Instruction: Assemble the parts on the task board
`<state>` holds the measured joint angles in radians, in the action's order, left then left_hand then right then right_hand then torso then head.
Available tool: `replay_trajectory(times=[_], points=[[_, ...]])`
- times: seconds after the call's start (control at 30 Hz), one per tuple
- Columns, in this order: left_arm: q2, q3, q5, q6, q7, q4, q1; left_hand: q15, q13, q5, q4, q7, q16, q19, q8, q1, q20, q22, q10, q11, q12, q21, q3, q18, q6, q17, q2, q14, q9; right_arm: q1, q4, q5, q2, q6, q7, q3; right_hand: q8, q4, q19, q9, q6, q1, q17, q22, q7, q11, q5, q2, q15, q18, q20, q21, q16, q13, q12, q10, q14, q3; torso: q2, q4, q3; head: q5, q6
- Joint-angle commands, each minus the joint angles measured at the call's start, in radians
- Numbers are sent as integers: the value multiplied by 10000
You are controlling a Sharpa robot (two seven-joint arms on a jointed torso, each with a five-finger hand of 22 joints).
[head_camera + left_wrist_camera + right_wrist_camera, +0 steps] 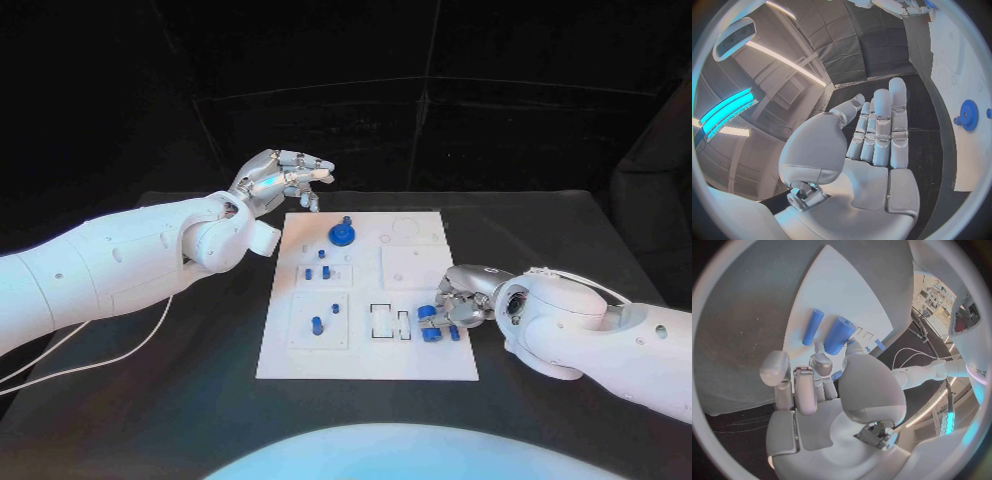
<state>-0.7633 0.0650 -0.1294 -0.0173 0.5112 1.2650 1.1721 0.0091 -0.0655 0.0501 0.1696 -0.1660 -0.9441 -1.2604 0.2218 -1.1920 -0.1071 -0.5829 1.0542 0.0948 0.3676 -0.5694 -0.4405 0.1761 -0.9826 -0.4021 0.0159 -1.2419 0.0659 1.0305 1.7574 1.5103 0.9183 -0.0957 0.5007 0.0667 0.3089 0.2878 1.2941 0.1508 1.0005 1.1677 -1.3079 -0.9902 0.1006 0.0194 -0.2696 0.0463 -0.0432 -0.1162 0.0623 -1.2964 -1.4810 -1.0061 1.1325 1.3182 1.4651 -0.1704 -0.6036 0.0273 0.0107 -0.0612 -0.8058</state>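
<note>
Nearest the camera, the task board (368,365) is seen as a white plate lying flat on the black table (173,400); all places below are given relative to this board. Right hand (464,297) is found over the board's near right corner, fingers curled down among the loose parts; in the right wrist view the fingers (804,390) are bent narrowly toward a thick blue cylinder (839,335), and a small blue piece is glimpsed at the fingertips, but whether anything is actually pinched cannot be told. A slimmer blue rod (812,326) is noted lying on the board just beside the thick cylinder, roughly parallel to it. Blue gear (342,234) is seated on the board's far half, left of centre; it is also seen at the board's edge in the left wrist view (967,115). Small blue pegs (322,271) are seen standing in the raised blocks along the board's left side; two rectangular slots (381,320) are noted near the board's near-middle. Left hand (286,178) is held above the table just beyond the board's far left corner, clear of it; fingers (879,130) are extended and close together, nothing held.
</note>
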Motion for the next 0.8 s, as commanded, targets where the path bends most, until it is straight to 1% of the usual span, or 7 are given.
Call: replay_trajectory(times=[0.03, 0.23, 0.3, 0.37, 0.6, 0.7, 0.8], points=[[-2, -6, 37, 104, 44, 12, 15, -2, -10, -8, 61, -68, 27, -73, -28, -59, 11, 16, -41, 20, -33, 66, 15, 61, -14, 8, -42, 71, 9, -46, -48, 380, -66, 162, -10, -2, 19, -25, -12, 14, -35, 100, -491, 1, -20, -5, 7, 31, -68, 80, -20, 47, -26, -11, -53, -36, 666, -58, 5, -5, -1, 1, 12], [-20, -1, 37, 106, 46, 25, 15, -2, -10, -8, 61, -68, 27, -73, -28, -59, 11, 16, -41, 20, -33, 66, 15, 61, -14, 8, -42, 71, 9, -167, -133, 590, -234, 190, 41, -2, 63, -110, -13, 104, -40, 538, -501, -21, -29, -15, -163, -117, -73, 82, -22, 47, -26, -120, -59, -4, 663, -36, -9, -1, -14, 1, 25], [-26, 1, 37, 104, 46, 28, 15, -2, -10, -8, 61, -68, 27, -73, -28, -59, 11, 16, -41, 20, -33, 66, 15, 61, -14, 8, -42, 71, 9, -187, -149, 639, -258, 90, 72, -2, 87, -160, -3, 149, -24, 760, -507, -40, -37, -23, -392, -283, -86, 87, -28, 38, -26, -184, -53, 24, 664, 11, -5, -1, -12, 4, 31], [-31, 1, 37, 100, 47, 32, 15, -2, -10, -9, 61, -70, 26, -74, -30, -58, 11, 19, -41, 22, -33, 68, 17, 61, -15, 11, -43, 72, 9, -200, -167, 552, -267, -105, 81, -2, 106, -168, 4, 181, -5, 879, -536, -53, -46, -33, -581, -436, -89, 87, -36, 33, -37, -237, -43, 47, 669, 46, 0, 1, -15, 17, 27], [-42, 2, 37, 108, 50, 45, 15, -2, -10, -9, 61, -70, 26, -74, -30, -58, 11, 19, -41, 22, -33, 68, 17, 61, -15, 11, -43, 72, 9, -217, -141, 92, -240, -759, 100, -2, 157, -172, 44, 260, 80, 1072, -614, -122, -79, -64, -1001, -663, -113, 97, -54, -3, -69, -462, 79, 159, 685, 58, -5, -9, -8, 21, 32], [-39, 3, 37, 107, 50, 46, 16, -2, -10, -9, 61, -70, 26, -74, -30, -58, 11, 19, -41, 22, -33, 68, 17, 61, -15, 11, -43, 72, 9, -218, -38, -222, -152, -1166, 42, -2, 180, -212, 79, 311, 181, 1223, -618, -186, -115, -98, -1254, -796, -140, 106, -74, -37, -71, -651, 216, 272, 686, 107, -3, -28, -16, 90, 65], [-40, 3, 37, 105, 49, 46, 16, -2, -10, -9, 61, -70, 26, -74, -30, -58, 11, 19, -41, 22, -33, 68, 17, 61, -15, 11, -43, 72, 9, -216, 210, -448, 4, -1786, -111, -5, 180, -206, 120, 347, 250, 1275, -658, -263, -139, -120, -1425, -865, -158, 120, -93, -78, -87, -768, 296, 344, 694, 109, -1, -4, -15, 84, 64]])
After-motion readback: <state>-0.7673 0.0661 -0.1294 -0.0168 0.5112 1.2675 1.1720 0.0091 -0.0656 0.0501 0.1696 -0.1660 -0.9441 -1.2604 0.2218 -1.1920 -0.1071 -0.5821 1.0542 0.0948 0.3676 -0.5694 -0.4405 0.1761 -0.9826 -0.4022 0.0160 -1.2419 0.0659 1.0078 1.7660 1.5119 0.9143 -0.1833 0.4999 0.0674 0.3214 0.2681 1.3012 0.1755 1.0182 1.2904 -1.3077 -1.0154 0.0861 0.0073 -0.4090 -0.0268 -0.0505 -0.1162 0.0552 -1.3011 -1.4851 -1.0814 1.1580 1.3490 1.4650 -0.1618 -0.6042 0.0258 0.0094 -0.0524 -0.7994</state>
